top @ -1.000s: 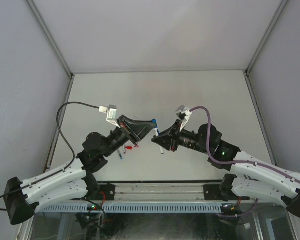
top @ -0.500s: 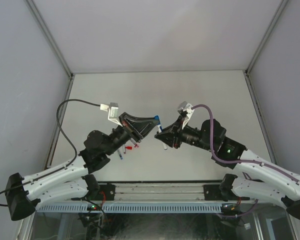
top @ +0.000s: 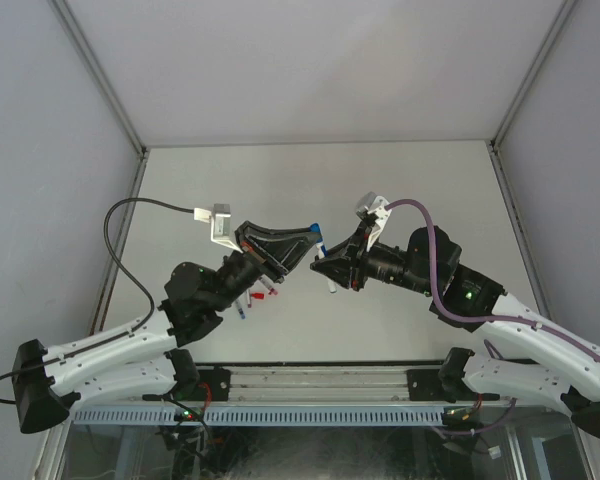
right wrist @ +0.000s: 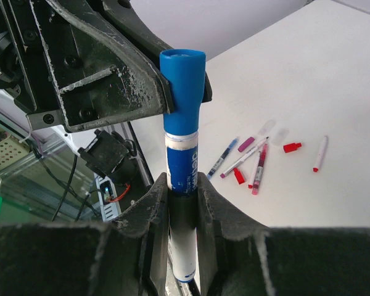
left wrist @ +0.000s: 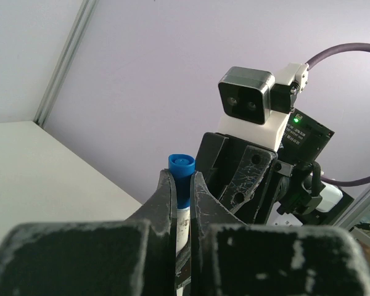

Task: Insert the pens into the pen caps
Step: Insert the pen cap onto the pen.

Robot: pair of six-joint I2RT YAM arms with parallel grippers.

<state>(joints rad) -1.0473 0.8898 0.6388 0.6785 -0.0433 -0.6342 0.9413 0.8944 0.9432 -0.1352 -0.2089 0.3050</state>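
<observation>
We see the two arms meet tip to tip above the table [top: 410,180]. The left claw [left wrist: 182,185] is clenched on a blue cap [right wrist: 182,77], and the top of the cap pokes out past its fingers. The right claw [right wrist: 182,185] is grasping a blue pen [right wrist: 182,163] by its barrel, and the pen stands straight up in that claw's own camera. The blue cap sits right on the top end of the pen, so the two touch and make one line. We cannot tell how far the pen goes in. Both are up in the air, between the two claws. Down on the table, near the left arm, more pens [right wrist: 243,159] lie close together in a small bunch, with pink, red and blue ends. One pen with a red end [right wrist: 320,153] lies a bit apart from them. Two red caps [right wrist: 291,147] lie loose beside the pens
</observation>
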